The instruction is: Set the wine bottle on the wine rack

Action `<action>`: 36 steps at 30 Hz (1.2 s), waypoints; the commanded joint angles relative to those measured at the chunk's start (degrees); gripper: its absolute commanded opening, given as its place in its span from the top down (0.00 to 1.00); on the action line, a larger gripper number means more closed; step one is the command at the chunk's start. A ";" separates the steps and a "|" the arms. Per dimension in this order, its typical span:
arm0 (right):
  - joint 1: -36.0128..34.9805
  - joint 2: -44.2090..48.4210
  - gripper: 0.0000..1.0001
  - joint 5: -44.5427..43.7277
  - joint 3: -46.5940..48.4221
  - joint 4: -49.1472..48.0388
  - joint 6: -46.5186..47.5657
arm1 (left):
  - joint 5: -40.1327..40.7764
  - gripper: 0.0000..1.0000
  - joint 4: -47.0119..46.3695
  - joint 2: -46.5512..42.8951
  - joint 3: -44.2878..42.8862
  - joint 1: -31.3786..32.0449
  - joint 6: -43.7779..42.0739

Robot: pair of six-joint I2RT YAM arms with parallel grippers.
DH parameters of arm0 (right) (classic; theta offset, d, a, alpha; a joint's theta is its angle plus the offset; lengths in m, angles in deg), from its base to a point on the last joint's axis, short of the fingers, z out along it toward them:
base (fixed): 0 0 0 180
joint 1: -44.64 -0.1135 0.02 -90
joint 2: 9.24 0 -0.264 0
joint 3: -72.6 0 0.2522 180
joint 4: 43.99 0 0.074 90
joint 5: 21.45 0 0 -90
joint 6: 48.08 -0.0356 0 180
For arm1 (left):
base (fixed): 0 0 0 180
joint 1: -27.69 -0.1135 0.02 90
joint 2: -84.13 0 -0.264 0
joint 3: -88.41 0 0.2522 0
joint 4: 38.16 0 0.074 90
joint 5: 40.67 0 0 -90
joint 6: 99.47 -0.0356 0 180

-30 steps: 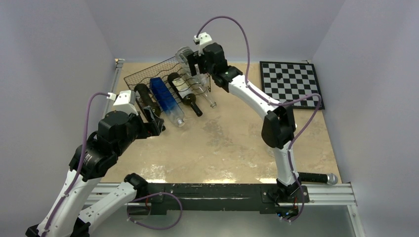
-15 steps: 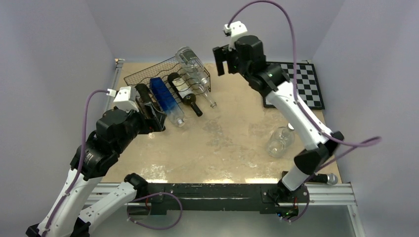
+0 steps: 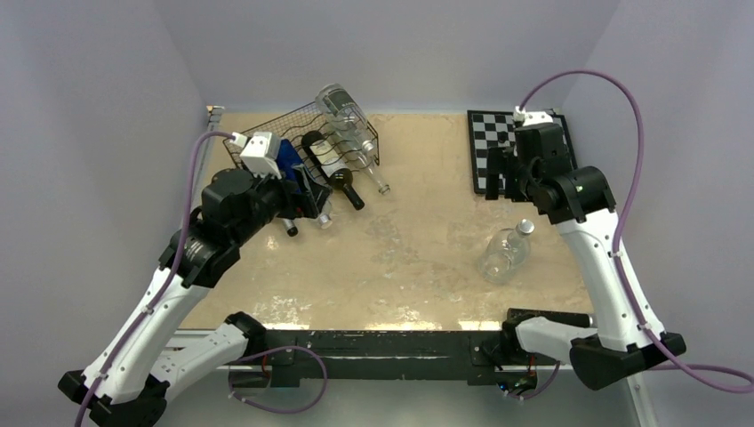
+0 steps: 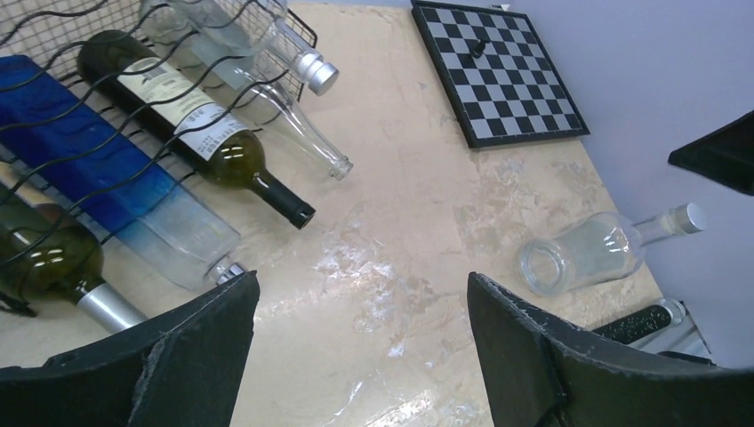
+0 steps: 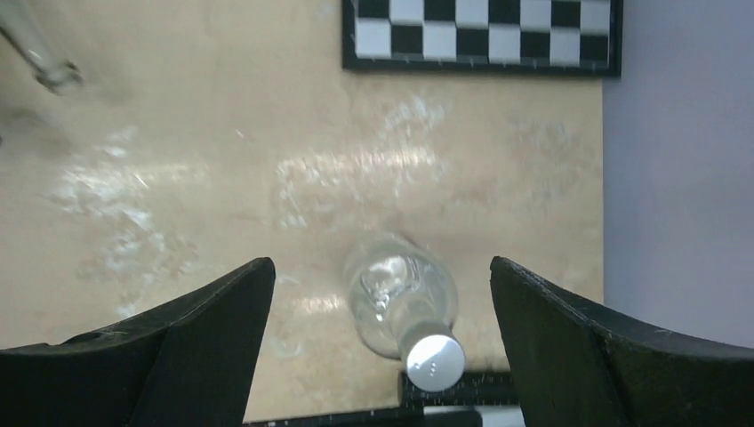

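A: Right wrist view: where's the bottle point(image 5: 402, 298) from the right claw point(image 5: 381, 267)?
B: Below it, standing upright on the table point(image 5: 178, 133), framed between the jaws, which stand wide with nothing in them
A: Its long axis?
B: Cap toward the bottom of that view, base toward the top, so it runs across the line the jaws close on; good for a grip on the body, I'd judge
A: And the left claw point(image 4: 362, 280)?
B: Wide and empty too, by the rack point(image 3: 267, 133), well apart from the bottle; the right arm is nearer
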 commanded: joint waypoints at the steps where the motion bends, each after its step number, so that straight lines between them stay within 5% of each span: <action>1: 4.67 3.30 0.08 3.92 -6.66 7.31 -7.29 | -6.77 0.09 -7.21 1.50 0.76 -0.13 -0.92; 11: 12.99 2.88 0.14 9.77 -15.09 7.42 -9.21 | -7.39 0.09 -10.00 1.80 3.38 -0.15 -0.03; 25: 14.46 -0.90 0.66 13.08 -17.29 8.89 -8.24 | -4.90 0.09 -9.00 2.44 1.68 -0.16 -2.61; 27: 14.42 -0.68 0.77 13.06 -17.63 8.81 -8.06 | -4.44 0.09 -8.98 2.49 1.23 -0.11 -3.28; 29: 14.48 -0.55 0.98 13.38 -17.53 8.90 -7.61 | -4.43 0.09 -9.11 2.59 0.98 -0.11 -3.78; 36: 12.24 0.87 1.00 22.14 -11.91 9.76 -7.70 | -4.43 0.09 -9.14 2.98 0.95 -0.11 -3.96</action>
